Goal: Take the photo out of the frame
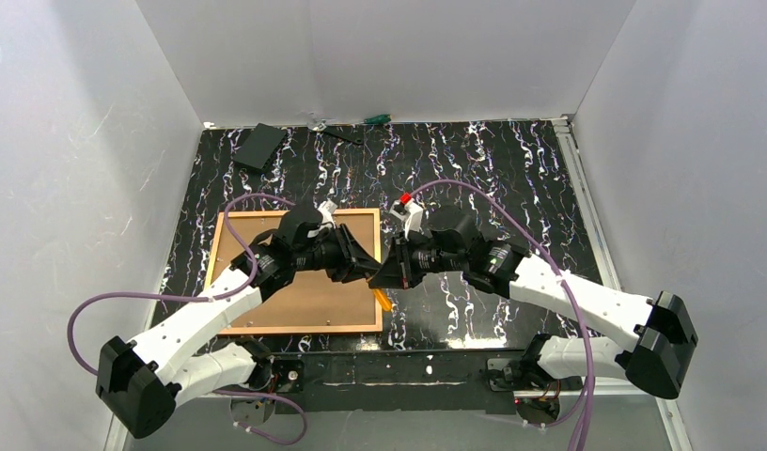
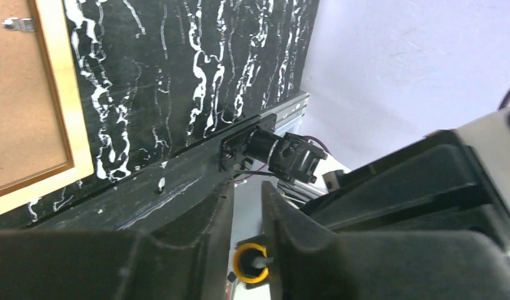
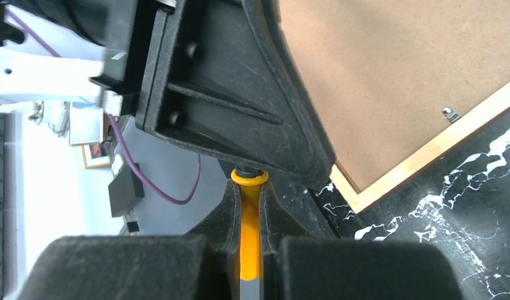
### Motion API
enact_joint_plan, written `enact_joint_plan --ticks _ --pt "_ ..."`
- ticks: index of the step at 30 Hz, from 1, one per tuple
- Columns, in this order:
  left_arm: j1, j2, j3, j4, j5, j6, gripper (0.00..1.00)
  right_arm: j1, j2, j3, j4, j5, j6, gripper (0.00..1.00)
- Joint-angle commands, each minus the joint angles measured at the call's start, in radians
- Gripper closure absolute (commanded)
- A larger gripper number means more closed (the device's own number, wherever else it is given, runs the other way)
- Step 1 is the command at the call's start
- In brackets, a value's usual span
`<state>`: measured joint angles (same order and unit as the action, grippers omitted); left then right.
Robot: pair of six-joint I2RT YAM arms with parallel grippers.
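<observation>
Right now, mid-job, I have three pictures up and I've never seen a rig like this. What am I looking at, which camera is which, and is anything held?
These are two robot arms bolted at the table's near edge, each ending in a two-finger gripper. The wide picture looks down from above and behind; the other two come from cameras on the wrists. On the black table lies the wooden frame, face down, so the photo shows only its brown board back. A black box and a green-handled screwdriver sit at the far edge. The right gripper is shut on an orange tool beside the frame's right edge. The left gripper straddles that tool's end; whether it grips, I cannot tell.
</observation>
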<state>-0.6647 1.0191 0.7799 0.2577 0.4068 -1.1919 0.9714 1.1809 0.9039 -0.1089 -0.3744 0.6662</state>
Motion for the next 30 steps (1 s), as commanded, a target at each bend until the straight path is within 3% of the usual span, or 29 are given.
enact_joint_plan --ticks 1,3,4,6,9,11,15,20,24,27,30 --pt "-0.002 0.003 0.064 -0.121 -0.034 0.016 0.94 0.024 -0.021 0.067 -0.012 0.155 0.0 0.99" --pt "-0.001 0.012 0.088 -0.188 -0.042 -0.02 1.0 0.059 0.001 0.119 -0.095 0.254 -0.041 0.99" --pt "0.0 0.017 0.106 -0.233 -0.047 -0.044 1.0 0.083 0.017 0.147 -0.143 0.308 -0.059 0.62" --pt "0.016 0.032 0.139 -0.35 -0.043 -0.109 1.0 0.145 0.037 0.2 -0.261 0.485 -0.121 0.33" --pt "0.104 0.053 0.119 -0.376 0.049 -0.261 1.0 0.352 0.032 0.232 -0.394 1.004 -0.221 0.23" --pt "0.142 0.045 0.064 -0.289 0.089 -0.377 1.0 0.412 -0.003 0.176 -0.339 1.076 -0.287 0.2" --pt "0.168 0.048 0.015 -0.158 0.135 -0.538 1.0 0.42 -0.105 0.037 -0.085 0.909 -0.315 0.2" --pt "0.168 0.035 -0.104 0.12 0.113 -0.766 1.0 0.396 -0.19 -0.1 0.247 0.82 -0.22 0.22" --pt "0.168 0.036 -0.098 0.131 0.11 -0.792 1.0 0.317 -0.156 -0.071 0.276 0.791 -0.139 0.23" --pt "0.168 0.031 -0.114 0.165 0.101 -0.82 1.0 0.255 -0.156 -0.088 0.309 0.771 -0.067 0.34" --pt "0.168 0.026 -0.121 0.203 0.084 -0.835 1.0 0.241 -0.142 -0.114 0.353 0.774 -0.053 0.37"
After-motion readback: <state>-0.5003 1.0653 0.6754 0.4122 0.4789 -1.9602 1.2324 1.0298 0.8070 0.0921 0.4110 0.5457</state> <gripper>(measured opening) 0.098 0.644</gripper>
